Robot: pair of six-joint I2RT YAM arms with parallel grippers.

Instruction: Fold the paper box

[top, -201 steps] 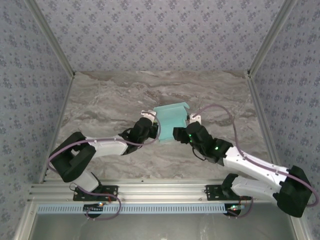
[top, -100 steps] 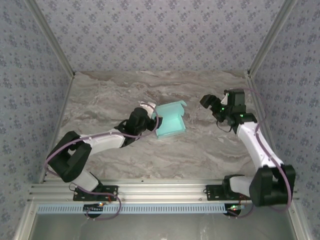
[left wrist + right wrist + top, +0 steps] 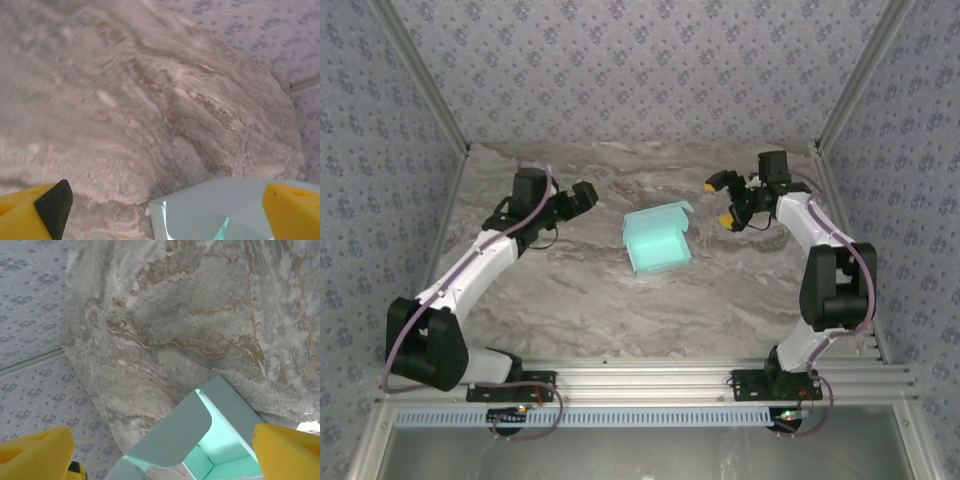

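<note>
I see the paper box [image 3: 657,241] alone on the desk [image 3: 570,300] — left pincer [image 3: 582,195] and right pincer [image 3: 721,201] both wide, apart from it.

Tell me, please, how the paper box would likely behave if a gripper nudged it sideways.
The paper box looks like thin card, so it is probably light and would slide on the smooth table rather than tip. Its raised lid flap stands unsupported and would likely bend under a pinch or push.

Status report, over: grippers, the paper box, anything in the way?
Left gripper open, right gripper open, both off the box. Paper box free on table, lid flap ajar. Nothing in the way.
</note>
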